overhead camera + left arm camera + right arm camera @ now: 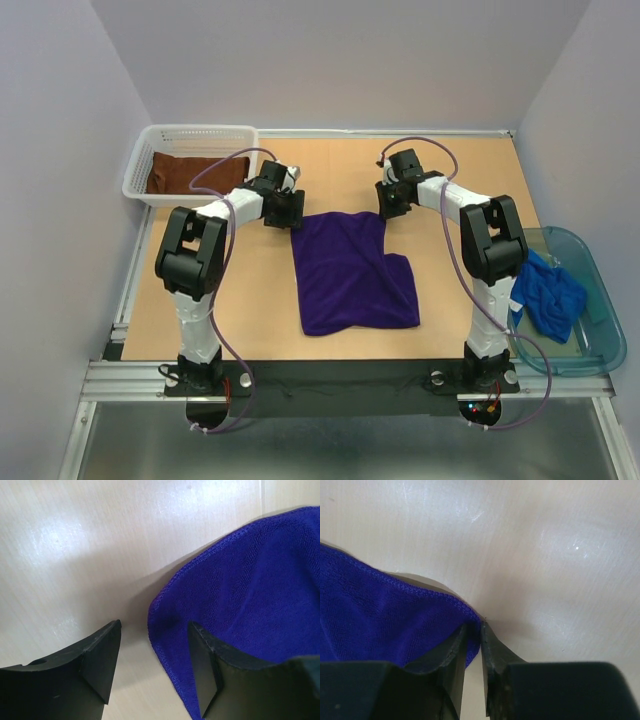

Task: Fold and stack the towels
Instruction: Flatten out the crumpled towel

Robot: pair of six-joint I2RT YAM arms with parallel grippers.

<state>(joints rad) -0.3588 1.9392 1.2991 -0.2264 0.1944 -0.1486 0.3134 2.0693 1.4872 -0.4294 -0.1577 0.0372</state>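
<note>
The dark purple towel [352, 270] lies partly folded in the middle of the table. My left gripper [283, 212] is open at the towel's far left corner; in the left wrist view [154, 657] the towel's edge [165, 625] lies between the jaws. My right gripper [392, 203] is shut on the towel's far right corner [470, 622], pinched between the fingertips. The rust-brown towel [192, 173] lies folded in the white basket. The bright blue towel [547, 292] lies crumpled in the blue bin.
The white basket [145, 160] stands at the far left. The clear blue bin [590, 340] stands at the right edge. Walls close the table on the left, far and right sides.
</note>
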